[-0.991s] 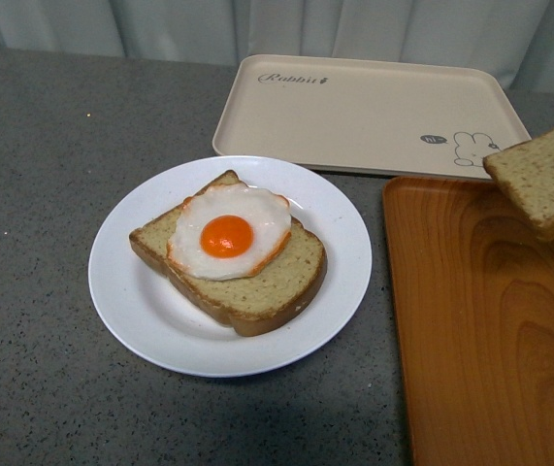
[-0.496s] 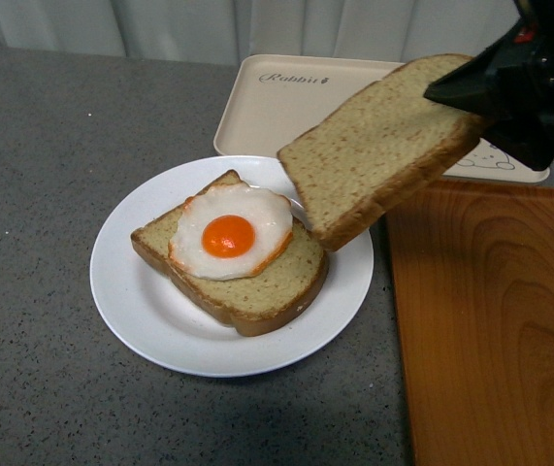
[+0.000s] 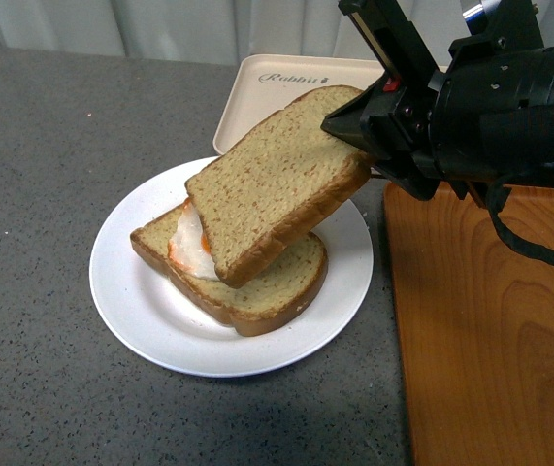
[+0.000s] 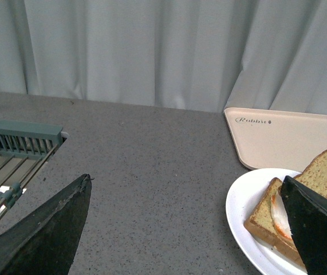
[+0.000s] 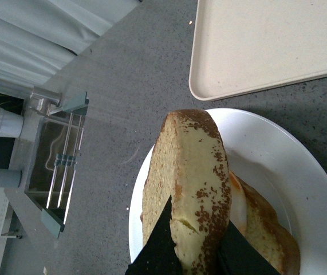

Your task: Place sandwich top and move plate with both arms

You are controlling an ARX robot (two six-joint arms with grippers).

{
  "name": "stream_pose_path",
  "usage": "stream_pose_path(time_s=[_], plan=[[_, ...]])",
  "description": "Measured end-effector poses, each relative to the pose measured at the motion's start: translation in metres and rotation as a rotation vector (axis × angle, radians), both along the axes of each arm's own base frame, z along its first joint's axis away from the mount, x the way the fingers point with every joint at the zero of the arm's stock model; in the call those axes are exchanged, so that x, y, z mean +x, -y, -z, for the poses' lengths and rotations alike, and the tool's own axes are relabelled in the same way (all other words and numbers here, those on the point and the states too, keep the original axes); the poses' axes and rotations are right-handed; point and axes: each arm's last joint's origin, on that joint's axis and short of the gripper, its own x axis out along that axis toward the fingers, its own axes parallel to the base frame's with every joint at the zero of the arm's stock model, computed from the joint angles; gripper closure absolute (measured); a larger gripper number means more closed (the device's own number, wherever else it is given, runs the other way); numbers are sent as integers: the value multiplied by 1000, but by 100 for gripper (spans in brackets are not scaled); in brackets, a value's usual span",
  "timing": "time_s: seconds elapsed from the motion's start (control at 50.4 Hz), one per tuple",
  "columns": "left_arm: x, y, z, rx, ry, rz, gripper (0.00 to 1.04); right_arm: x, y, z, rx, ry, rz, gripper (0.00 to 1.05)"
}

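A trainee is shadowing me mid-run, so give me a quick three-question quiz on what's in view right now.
1. True or false: the sandwich top lies flat on the egg, free of the right hand.
2. The plate sits on: A the grey table, B the wood-grain tray, C the rabbit-print tray.
3. Fill in: the left hand is ___.
Key: 1 false, the right hand grips it, tilted; 2 A; 3 open.

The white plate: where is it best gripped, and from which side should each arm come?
Grip the plate by its thin raised rim, at the bare left edge and the bare right edge, since the lower bread slice fills the middle. The open left gripper could come in low from the left. The wooden tray lies close beside the right edge, so come from above there.
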Motion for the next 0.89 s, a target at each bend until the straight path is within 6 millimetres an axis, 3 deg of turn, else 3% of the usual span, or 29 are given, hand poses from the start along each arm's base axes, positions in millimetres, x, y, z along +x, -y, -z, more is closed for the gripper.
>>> stream_pose_path(time_s=[0.396, 0.714, 0.892], plan=[[0, 0, 0, 0, 0, 0, 6, 6, -17, 2, 33, 27, -29, 101], [0, 0, 0, 0, 0, 0, 6, 5, -26, 19, 10, -5, -55, 101], [0, 0, 0, 0, 0, 0, 6, 5, -25, 21, -18, -9, -54, 71]])
